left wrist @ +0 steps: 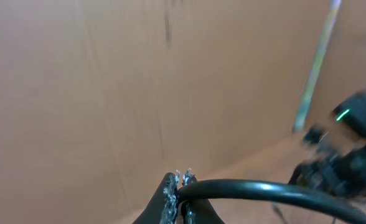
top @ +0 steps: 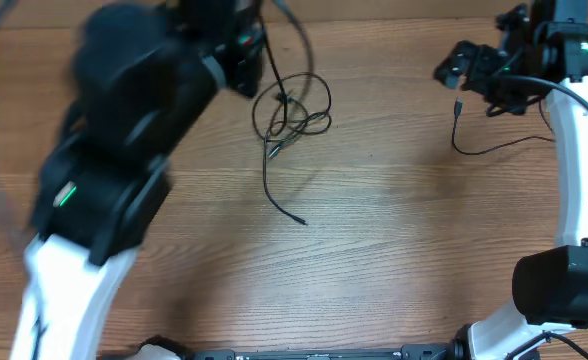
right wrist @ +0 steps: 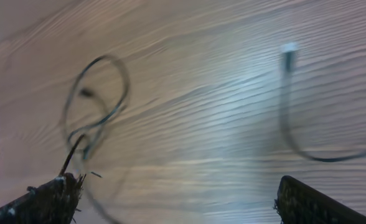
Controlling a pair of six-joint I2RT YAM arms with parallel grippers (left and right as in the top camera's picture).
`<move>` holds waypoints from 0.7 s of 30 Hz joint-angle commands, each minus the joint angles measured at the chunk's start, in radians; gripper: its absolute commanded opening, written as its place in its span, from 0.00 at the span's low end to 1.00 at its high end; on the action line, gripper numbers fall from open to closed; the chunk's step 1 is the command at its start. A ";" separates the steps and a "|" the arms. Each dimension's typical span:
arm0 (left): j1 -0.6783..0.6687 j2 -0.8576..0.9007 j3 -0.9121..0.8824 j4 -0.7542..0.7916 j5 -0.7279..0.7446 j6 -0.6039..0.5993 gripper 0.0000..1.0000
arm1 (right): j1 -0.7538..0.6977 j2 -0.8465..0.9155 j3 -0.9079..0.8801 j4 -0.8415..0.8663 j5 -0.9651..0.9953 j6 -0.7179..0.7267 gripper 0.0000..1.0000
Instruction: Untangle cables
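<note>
Pinching 1 black strand between its closed fingers, the left gripper [left wrist: 178, 182] shows only its 2 fingertips at the bottom edge of the left wrist view. The strand arcs away to the right and is cut off by the frame. That whole view is smeared, so the strand's far end cannot be followed there.

From overhead, the left arm [top: 114, 130] is a large dark blur covering the upper left of the wooden table [top: 404, 250]. The gripper's own fingers are out of the frame. A thin line runs from that blur down into the cable tangle [top: 294, 112], which lies on the table at top centre. The tangle is a few overlapping loops, with 1 tail trailing toward the near side and ending in a small plug. How many wires make up the knot is too fine to tell.

A loose cable [top: 494, 146] lies well apart on the right. Its plug end points up toward the right gripper [top: 456, 72], and its other end disappears under the white right arm. The right gripper's fingers [right wrist: 52, 194] are spread wide with nothing between them, hovering over bare wood between the tangle and the loose cable. A small plug tip at the left edge of the right wrist view is cut off.
</note>
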 commanded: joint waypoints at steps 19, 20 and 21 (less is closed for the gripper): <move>-0.002 -0.142 0.013 -0.038 -0.349 0.135 0.04 | 0.300 -0.002 -0.343 0.265 -0.114 0.306 1.00; -0.002 -0.142 0.013 -0.038 -0.378 0.151 0.04 | 0.306 0.000 -0.357 0.288 -0.112 0.319 1.00; -0.002 -0.142 0.013 -0.037 -0.411 0.168 0.04 | 0.311 0.000 -0.369 0.310 -0.112 0.329 1.00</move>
